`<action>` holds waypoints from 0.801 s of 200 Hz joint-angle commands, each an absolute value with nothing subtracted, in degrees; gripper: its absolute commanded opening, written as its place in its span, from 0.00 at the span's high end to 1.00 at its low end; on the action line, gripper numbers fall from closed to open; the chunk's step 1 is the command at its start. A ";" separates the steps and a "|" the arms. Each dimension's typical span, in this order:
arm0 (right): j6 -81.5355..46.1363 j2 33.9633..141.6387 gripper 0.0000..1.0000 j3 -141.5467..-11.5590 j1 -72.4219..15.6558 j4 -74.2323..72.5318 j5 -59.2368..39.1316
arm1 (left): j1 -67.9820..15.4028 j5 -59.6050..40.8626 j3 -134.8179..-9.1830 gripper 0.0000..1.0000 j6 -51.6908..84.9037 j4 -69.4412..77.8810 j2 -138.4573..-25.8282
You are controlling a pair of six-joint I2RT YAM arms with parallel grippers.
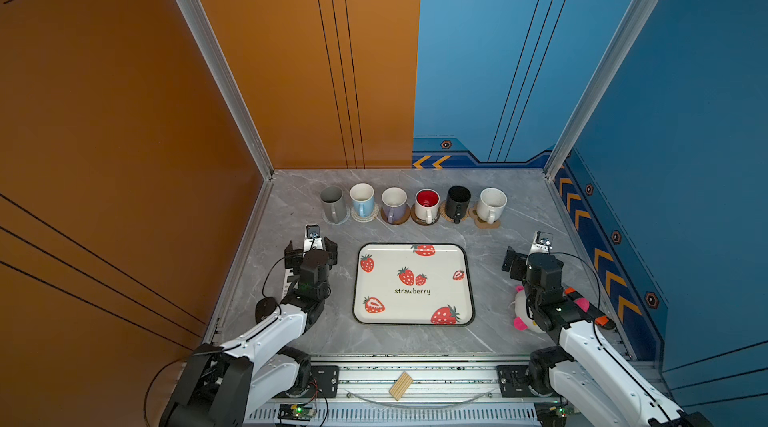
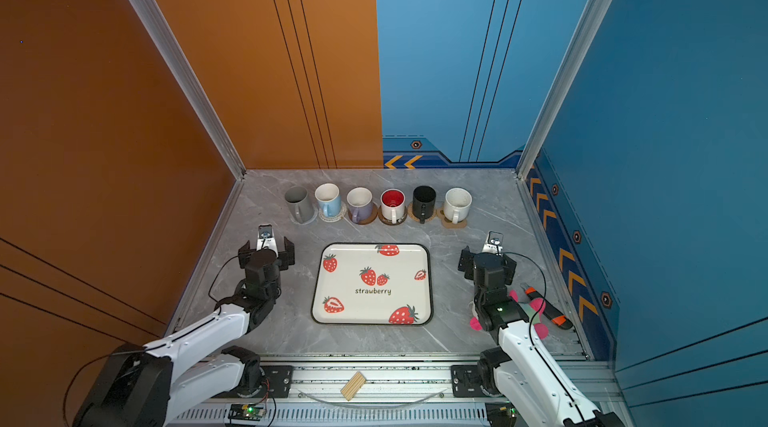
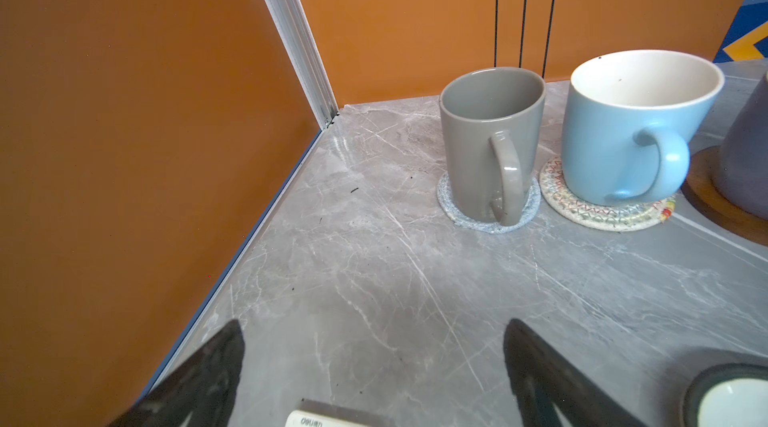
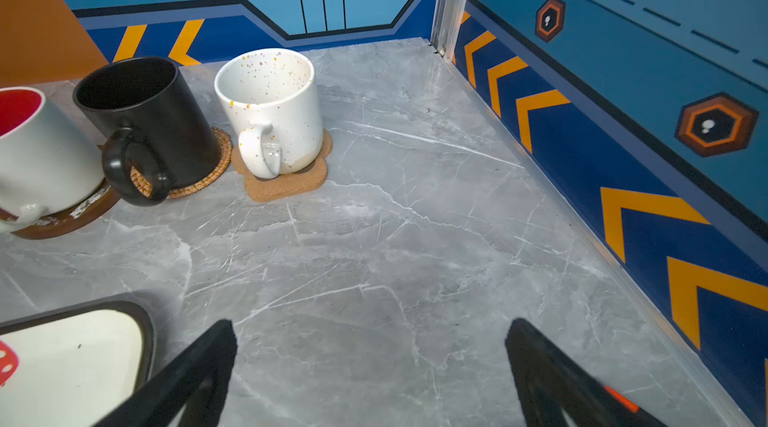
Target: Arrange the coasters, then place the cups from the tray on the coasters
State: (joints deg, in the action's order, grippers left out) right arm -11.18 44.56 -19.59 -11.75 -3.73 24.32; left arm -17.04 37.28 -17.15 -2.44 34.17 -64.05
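In both top views six cups stand in a row at the back, each on a coaster: grey point(image 1: 332, 202), blue point(image 1: 362, 198), lilac point(image 1: 394, 202), red-inside point(image 1: 427, 202), black point(image 1: 458, 198), speckled white point(image 1: 491, 202). The grey woven coaster point(image 3: 465, 217) and cream coaster point(image 3: 602, 219) show under their cups, as do the rattan coaster point(image 4: 195, 183) and paw coaster point(image 4: 286, 190). The strawberry tray point(image 1: 440, 262) lies bare in the middle. My left gripper point(image 1: 311, 244) hovers open left of the tray. My right gripper point(image 2: 489, 256) hovers open to its right. Nothing is between either pair of fingers.
A white and pink plush toy point(image 1: 519, 308) and an orange-black tool point(image 1: 590, 308) lie under my right arm. A black round object point(image 1: 266, 306) and a white strip point(image 3: 316, 418) lie by my left arm. Walls close three sides.
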 commanded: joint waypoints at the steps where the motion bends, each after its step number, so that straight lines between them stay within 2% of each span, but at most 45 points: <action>1: -8.26 46.48 0.00 -19.37 -9.81 -11.22 25.57 | -15.15 32.94 -16.61 0.02 -4.05 43.21 -68.88; 92: -6.93 66.23 0.00 -19.67 -7.06 -23.60 22.33 | -12.23 28.08 -11.28 0.02 -7.86 78.06 -90.59; 160: -6.95 74.42 0.00 -22.53 -5.95 -31.55 21.05 | -10.46 23.67 -11.14 0.02 -6.28 78.68 -93.22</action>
